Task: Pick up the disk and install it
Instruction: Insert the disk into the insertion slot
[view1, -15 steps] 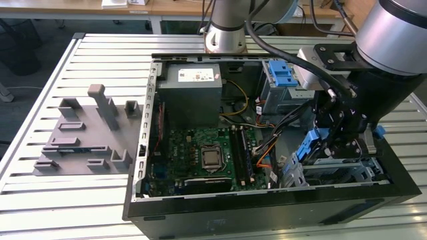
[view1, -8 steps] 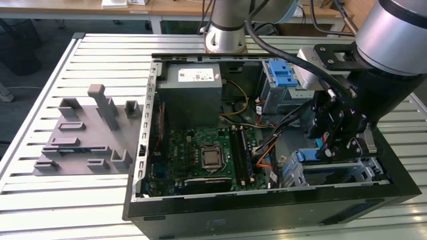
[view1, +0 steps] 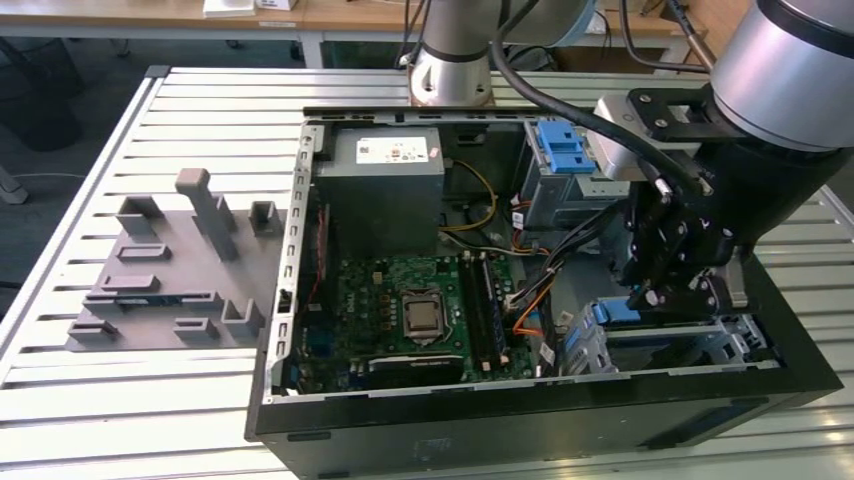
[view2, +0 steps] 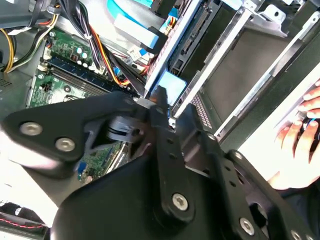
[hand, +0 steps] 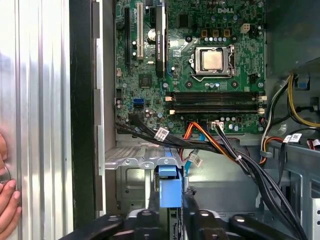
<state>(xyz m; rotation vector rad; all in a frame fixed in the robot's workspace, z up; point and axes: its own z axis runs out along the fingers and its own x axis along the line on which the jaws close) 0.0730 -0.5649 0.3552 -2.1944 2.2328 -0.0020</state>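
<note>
grey fixture block (view1: 160, 270) on worktop (view1: 80, 400) | open computer case (view1: 534, 420), motherboard (view1: 414, 310) exposed | disk (hand: 168, 186) edge-on in drive bay (view1: 741, 340), pincer (hand: 170, 200) closing on its blue rail | step: install, disk likely part-seated | next move calls for a square push along guides, clear of cables (hand: 225, 152)

Disk (hand: 169, 186) sits partway in the grey metal drive cage (hand: 131, 164) at the case's corner, just beside the motherboard's cable bundle. Only its blue plastic rail end shows, with the gripper (hand: 170, 199) closing on it.
</note>
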